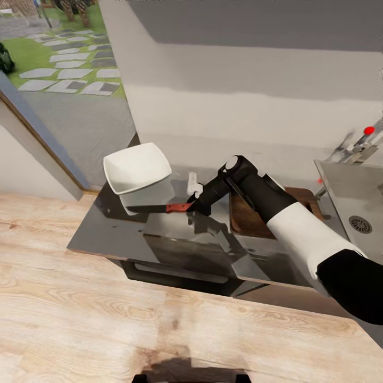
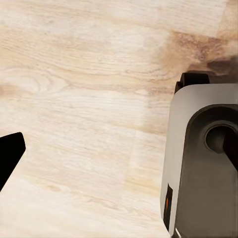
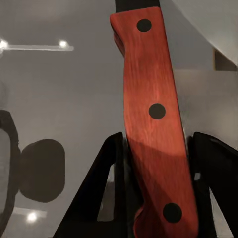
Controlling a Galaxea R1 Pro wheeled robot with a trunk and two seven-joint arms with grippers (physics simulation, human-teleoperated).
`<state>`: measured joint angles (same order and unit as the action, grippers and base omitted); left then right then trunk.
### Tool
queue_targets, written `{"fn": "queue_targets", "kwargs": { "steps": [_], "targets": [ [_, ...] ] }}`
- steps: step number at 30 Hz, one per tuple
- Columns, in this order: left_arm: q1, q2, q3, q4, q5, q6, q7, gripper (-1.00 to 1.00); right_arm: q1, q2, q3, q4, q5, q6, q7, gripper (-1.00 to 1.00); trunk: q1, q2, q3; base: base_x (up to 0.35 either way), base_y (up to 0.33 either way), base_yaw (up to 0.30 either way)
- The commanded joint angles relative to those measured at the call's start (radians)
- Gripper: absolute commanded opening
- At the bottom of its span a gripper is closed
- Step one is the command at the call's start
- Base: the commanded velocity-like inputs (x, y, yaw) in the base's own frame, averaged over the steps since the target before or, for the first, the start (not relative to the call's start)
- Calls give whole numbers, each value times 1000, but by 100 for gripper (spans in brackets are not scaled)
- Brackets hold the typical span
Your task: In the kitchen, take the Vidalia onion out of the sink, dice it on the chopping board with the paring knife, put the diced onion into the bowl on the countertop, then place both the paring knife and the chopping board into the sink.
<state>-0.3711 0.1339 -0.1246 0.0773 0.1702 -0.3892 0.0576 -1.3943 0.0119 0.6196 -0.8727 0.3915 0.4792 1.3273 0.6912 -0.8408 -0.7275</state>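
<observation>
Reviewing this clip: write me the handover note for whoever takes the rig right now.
Right gripper: shut on the knife, blade pointing toward the bowl on the countertop.
Left gripper: state unclear; its wrist view looks down at wooden floor.
Board lies beside the sink, partly under the right arm.
Onion: can't tell where it is, or whether dicing is done.
Left for certain: knife and board into the sink.

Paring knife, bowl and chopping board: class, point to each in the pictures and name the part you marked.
paring knife (image 3: 153, 109), right wrist view, middle rivet of red handle.
bowl (image 1: 135, 166), head view, white inside surface.
chopping board (image 1: 243, 217), head view, bare brown wood beside the arm.
</observation>
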Motion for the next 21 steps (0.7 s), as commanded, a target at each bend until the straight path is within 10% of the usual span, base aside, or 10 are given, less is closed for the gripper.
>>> {"fn": "queue_targets", "kwargs": {
  "steps": [1, 21],
  "targets": [
    [-2, 0, -9, 4, 8, -7, 1, 100, 6, 0, 2, 0, 3, 18, 7, -100, -4, 7, 2, 0, 0, 0],
    [-2, 0, -9, 4, 8, -7, 1, 100, 6, 0, 3, 0, 3, 18, 7, -100, -80, 147, 65, 0, 0, 0]
  ]
}}
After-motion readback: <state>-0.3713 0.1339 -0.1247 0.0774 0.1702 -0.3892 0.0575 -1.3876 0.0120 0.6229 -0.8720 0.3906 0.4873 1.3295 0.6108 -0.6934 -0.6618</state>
